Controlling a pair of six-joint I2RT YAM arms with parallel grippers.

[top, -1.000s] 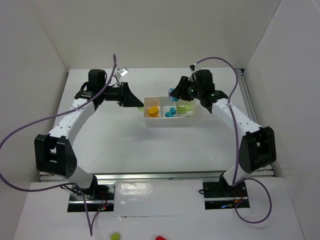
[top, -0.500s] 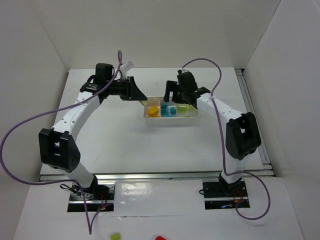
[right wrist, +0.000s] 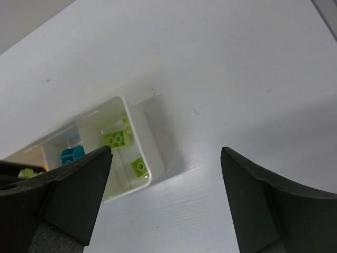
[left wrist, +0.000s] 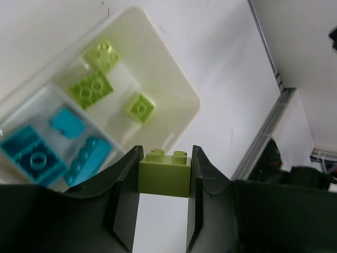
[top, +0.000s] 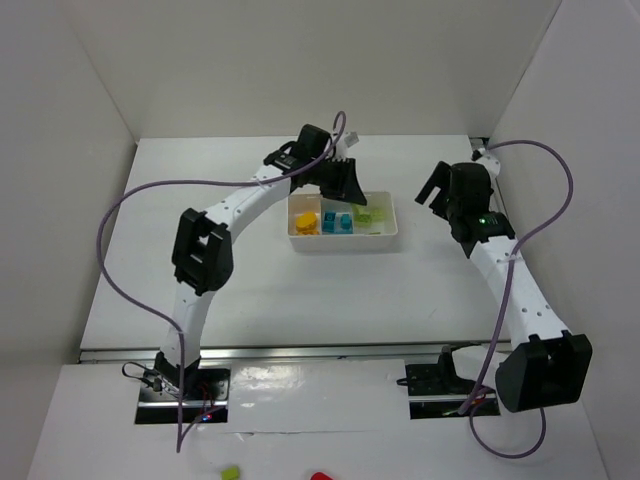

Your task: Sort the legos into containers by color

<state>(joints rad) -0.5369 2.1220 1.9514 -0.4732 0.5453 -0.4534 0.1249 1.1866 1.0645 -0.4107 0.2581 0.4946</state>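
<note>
While the left arm's jaws pinch a lime green brick (left wrist: pixel 164 171) by its sides, the step in hand looks like delivery. The brick hangs over the end compartment of the white tray (left wrist: pixel 185 94), where three green bricks (left wrist: pixel 92 89) lie; cyan bricks (left wrist: pixel 31 153) fill the middle one. The next move calls for letting go over that green compartment. The right arm's jaws are spread wide, holding nothing, over the counter (right wrist: pixel 221 79) off to the tray's side.
</note>
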